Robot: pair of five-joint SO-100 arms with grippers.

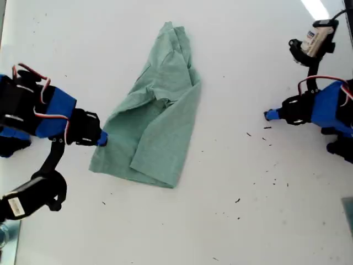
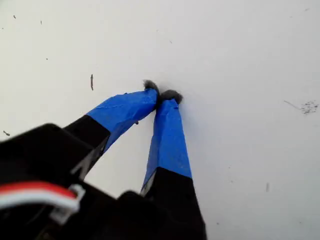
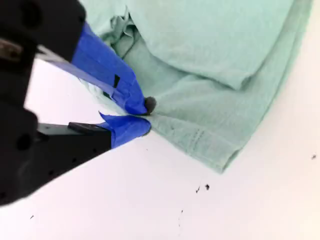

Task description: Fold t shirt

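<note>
Clamped on the t shirt's [image 1: 157, 121] edge at the exterior view's left, my second gripper [image 3: 145, 116] is the nearer one, while my first gripper [image 2: 162, 96], fingertips together on nothing, sits over bare tabletop [image 1: 248, 221] well apart from the cloth, whose long axis runs diagonally up that view.

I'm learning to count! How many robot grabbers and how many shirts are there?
Grippers: 2, my first gripper and my second gripper
T shirt: 1
Total: 3

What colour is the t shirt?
The t shirt is plain pale sage green with no print, clearest in the exterior view.
</note>
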